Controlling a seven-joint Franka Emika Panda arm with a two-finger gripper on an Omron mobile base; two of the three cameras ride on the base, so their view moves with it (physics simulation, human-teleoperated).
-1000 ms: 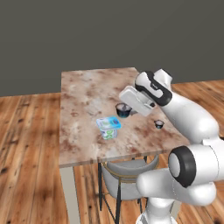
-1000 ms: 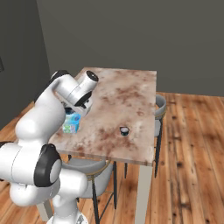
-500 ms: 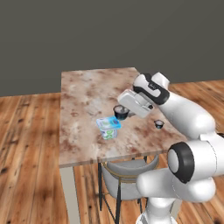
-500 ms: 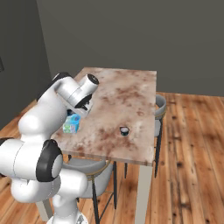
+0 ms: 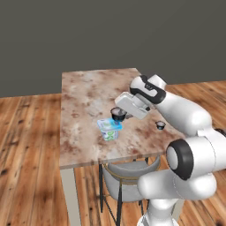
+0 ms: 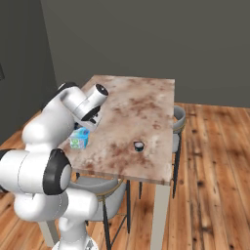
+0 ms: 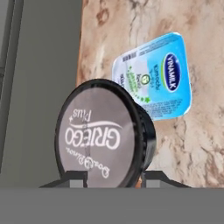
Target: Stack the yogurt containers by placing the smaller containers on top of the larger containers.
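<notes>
My gripper (image 5: 119,110) is shut on a round dark yogurt cup (image 5: 118,114), one of the smaller containers. It hangs just above the far right corner of the larger container, a squarish white tub with a light-blue lid (image 5: 109,129). The hand view shows the cup's greyish "Griego" lid (image 7: 100,131) tilted between my fingertips (image 7: 77,176), and the blue lid (image 7: 159,81) lies on the table beyond it. A second, smaller dark cup (image 5: 160,125) stands alone near the table's right edge. From the right base view I see the tub (image 6: 79,139) and that small cup (image 6: 139,146).
The marbled table (image 5: 84,97) has its near edge just past the tub and bare surface behind it. A grey stool (image 5: 126,170) stands under the near edge. Wooden floor lies around, and a dark wall rises behind.
My gripper has carried the dark cup a little left and down, closer over the blue-lidded tub. The tub and the small cup have stayed put.
</notes>
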